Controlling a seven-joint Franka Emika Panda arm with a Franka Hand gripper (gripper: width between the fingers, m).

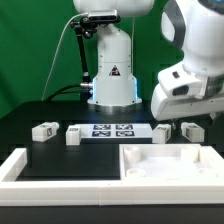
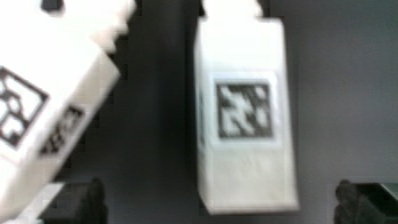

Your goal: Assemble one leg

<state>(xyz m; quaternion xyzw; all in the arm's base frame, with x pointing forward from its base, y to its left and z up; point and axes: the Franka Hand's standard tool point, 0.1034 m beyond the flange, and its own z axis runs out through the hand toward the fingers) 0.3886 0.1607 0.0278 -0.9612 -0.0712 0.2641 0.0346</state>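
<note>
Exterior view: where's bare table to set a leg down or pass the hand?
Free: black table between the two left legs, the white frame and the large white piece; also the strip behind the marker board toward the robot base. Crowded: the exterior view's right, where the hand hangs open over a leg with a second leg close beside.

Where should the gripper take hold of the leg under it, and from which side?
I would grip the leg across its long side faces, near the middle, coming straight down: it lies flat, tag up, between the open gripper's fingers.
</note>
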